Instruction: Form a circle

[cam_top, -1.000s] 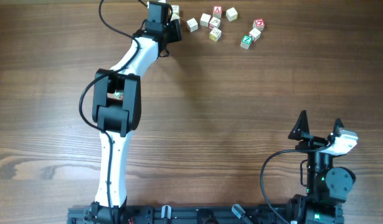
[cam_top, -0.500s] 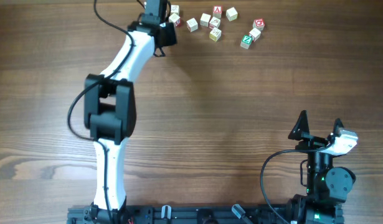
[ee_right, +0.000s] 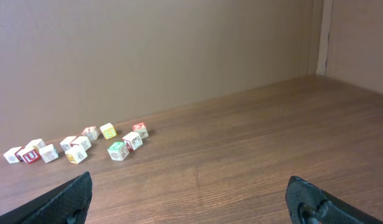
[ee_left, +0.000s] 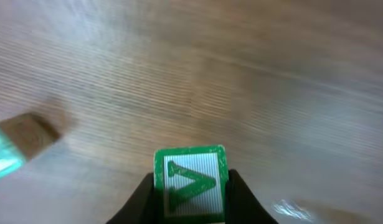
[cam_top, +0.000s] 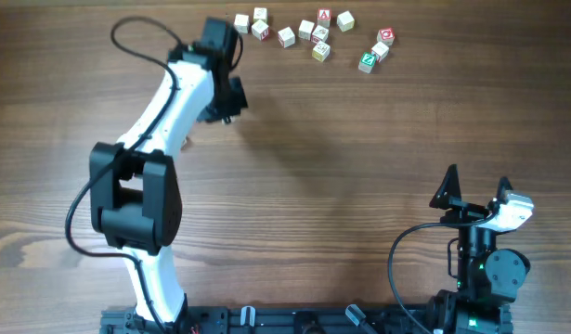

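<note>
My left gripper is shut on a pale wooden cube whose green-bordered face shows a green V. It hangs over bare wood, and in the overhead view the left gripper is nearer and to the left of the scattered cubes at the far edge. A second, blurred cube with a green side lies at the left edge of the left wrist view. The circle as a group does not show in the overhead view, where my left arm covers that part. My right gripper stands open and holds nothing, at the near right.
Several loose cubes lie in a ragged row at the far edge, from a white one to a green-faced one. From the right wrist the same row sits before a brown wall.
My left gripper closed on the green V cube at the left end of the far row. It carried the cube nearer and left as the arm swung left. The right arm stayed still.
</note>
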You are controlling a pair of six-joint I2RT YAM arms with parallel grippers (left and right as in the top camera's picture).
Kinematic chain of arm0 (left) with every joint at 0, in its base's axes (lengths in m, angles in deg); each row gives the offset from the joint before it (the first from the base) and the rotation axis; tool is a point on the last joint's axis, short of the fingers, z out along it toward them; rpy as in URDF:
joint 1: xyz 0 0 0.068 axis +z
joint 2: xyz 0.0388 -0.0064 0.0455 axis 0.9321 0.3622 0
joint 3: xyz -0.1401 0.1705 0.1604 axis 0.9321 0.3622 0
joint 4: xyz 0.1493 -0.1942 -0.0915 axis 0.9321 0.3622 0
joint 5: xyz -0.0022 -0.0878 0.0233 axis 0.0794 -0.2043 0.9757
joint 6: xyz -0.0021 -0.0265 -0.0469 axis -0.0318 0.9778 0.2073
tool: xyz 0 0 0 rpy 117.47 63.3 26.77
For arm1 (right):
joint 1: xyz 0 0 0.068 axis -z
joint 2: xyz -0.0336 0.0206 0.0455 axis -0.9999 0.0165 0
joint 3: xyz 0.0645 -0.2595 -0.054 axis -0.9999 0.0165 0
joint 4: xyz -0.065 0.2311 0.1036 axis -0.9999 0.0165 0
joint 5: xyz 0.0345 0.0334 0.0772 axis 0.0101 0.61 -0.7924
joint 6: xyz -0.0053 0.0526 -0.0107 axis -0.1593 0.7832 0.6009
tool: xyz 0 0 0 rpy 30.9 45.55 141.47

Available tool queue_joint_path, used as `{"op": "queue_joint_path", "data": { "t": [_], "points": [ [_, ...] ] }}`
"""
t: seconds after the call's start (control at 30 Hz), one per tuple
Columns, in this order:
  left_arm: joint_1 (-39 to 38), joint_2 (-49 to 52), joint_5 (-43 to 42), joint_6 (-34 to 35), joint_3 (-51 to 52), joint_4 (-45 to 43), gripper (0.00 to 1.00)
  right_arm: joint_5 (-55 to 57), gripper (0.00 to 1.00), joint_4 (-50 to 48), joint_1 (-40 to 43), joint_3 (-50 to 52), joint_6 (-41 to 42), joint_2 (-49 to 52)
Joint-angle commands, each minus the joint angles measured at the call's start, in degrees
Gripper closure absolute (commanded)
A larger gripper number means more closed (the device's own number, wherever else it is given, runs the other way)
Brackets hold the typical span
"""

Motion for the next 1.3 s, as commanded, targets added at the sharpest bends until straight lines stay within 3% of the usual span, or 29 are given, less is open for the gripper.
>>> {"op": "queue_joint_path", "data": {
  "t": [0.0, 0.07, 0.13, 0.4, 0.47, 0.8, 0.87, 1.0, 1.13, 1.23, 1.27],
  "points": [
    [0.7, 0.8, 2.4, 2.9, 8.8, -8.1, 0.9, -0.7, 0.0, -0.2, 0.2, 0.1, 0.5, -0.4],
    [0.7, 0.8, 3.6, 2.9, 10.7, -9.9, 0.9, -0.7, 0.0, -0.2, 0.2, 0.1, 0.5, -0.4],
    [0.7, 0.8, 10.6, 3.0, 12.0, -9.5, 0.9, -0.7, 0.0, -0.2, 0.2, 0.1, 0.5, -0.4],
    [0.3, 0.8, 14.1, 4.9, 12.0, -5.7, 0.86, -0.7, 0.0, -0.2, 0.2, 0.1, 0.5, -0.4],
    [0.3, 0.7, 14.1, 6.7, 12.0, -3.0, 0.67, -0.7, 0.0, -0.2, 0.2, 0.1, 0.5, -0.4],
    [-2.0, -8.1, 9.5, 6.6, 9.2, -6.9, 0.07, -0.3, 0.0, -0.4, 0.2, 0.1, 0.0, -0.4],
    [-2.2, -12.2, 9.4, 3.2, 4.3, -7.4, 0.0, -0.3, 0.0, -0.5, 0.2, 0.1, 0.1, -0.4],
    [-0.8, -20.2, 9.9, -0.4, -5.9, -9.9, 0.0, -1.0, 0.0, -0.3, 0.2, 0.1, 0.9, -0.4],
    [4.9, -27.7, 10.5, -0.3, -7.3, -13.9, 0.0, -7.3, 0.0, -4.7, 0.2, 0.1, 15.0, -0.4],
    [11.0, -31.2, 10.5, -0.2, -7.3, -13.7, 0.0, -7.5, 0.0, -5.5, 0.2, 0.1, 38.1, -0.4],
    [12.9, -31.8, 10.3, -0.1, -7.3, -13.2, 0.0, -7.6, 0.0, -6.8, 0.2, 0.1, 40.7, -0.4]
  ]
}}
